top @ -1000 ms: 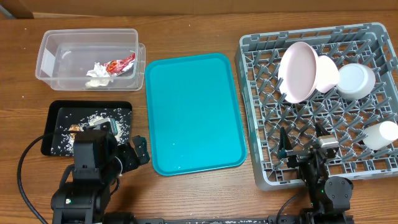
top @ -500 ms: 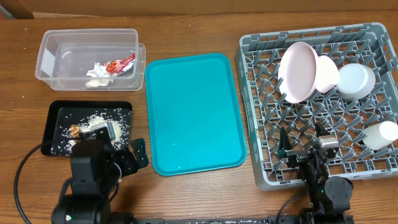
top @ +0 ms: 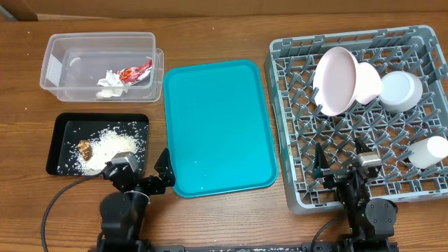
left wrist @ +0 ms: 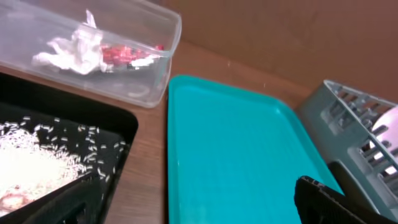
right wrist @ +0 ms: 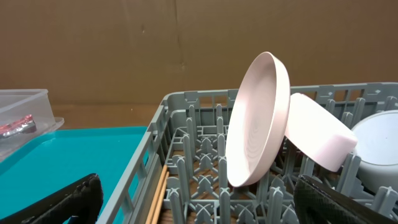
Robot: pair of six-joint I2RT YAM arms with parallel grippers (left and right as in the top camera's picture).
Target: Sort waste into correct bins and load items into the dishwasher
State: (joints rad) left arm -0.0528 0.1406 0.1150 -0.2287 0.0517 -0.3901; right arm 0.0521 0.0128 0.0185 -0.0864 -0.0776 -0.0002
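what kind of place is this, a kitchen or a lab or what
Most likely a robot lab bench staged as a dish-clearing station, not a real kitchen: a grey dish rack holding pink and white dishes, with a clear tub and a black tray taking waste, all on a bare wooden table.

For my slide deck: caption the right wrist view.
Pale pink plate stands on edge in the grey rack, pink bowl beside it.

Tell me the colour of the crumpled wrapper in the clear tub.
Red and white; the wrapper shows best in the left wrist view.
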